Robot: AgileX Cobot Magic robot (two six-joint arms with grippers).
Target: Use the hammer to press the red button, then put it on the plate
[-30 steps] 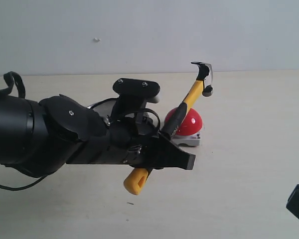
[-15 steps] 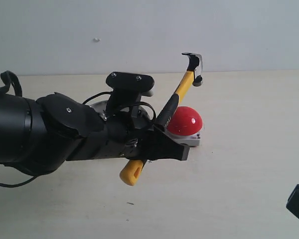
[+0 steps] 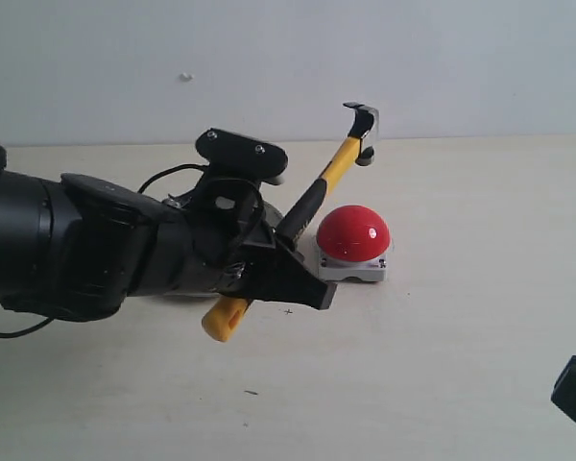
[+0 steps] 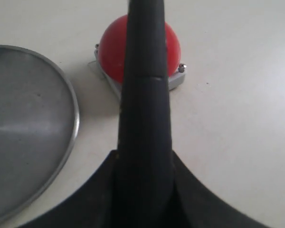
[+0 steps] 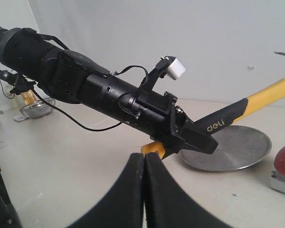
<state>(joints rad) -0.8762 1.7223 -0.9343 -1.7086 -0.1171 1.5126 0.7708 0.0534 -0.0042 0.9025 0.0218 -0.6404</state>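
As the exterior view shows it, left end effector [image 3: 286,274]: clamped on the black handle of the claw hammer [image 3: 334,168] with dark steel head, yellow neck and yellow end.
Hammer head: up in the air, above the glossy red dome button [image 3: 353,232] on its grey square base, apart from it.
Button: standing on the pale desk [image 3: 461,336].
Left wrist view, handle: running out between the fingers, crossing in front of the red dome.
Round silvery brushed-metal plate [image 4: 28,118]: lying just beside the button, not touching.
Right wrist view, right end effector [image 5: 144,190]: fingers pressed together.
Lettering: "deli" on the handle, seen in front of the plate.
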